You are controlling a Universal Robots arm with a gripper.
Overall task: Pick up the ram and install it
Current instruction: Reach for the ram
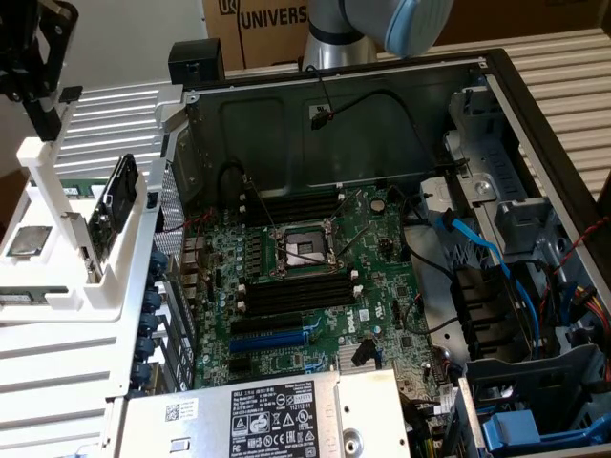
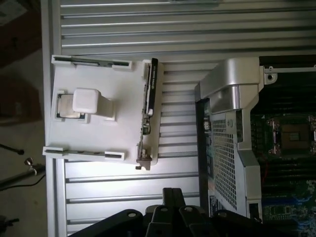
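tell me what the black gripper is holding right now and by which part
Nothing is held: the black gripper hangs empty above the white plastic holder, where the thin dark-green ram stick sits in its slot.

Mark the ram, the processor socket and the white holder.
ram [image 2: 91,62], wrist view, its long edge.
processor socket [image 1: 304,250], exterior view, its centre.
white holder [image 2: 126,128], wrist view, bare base plate.
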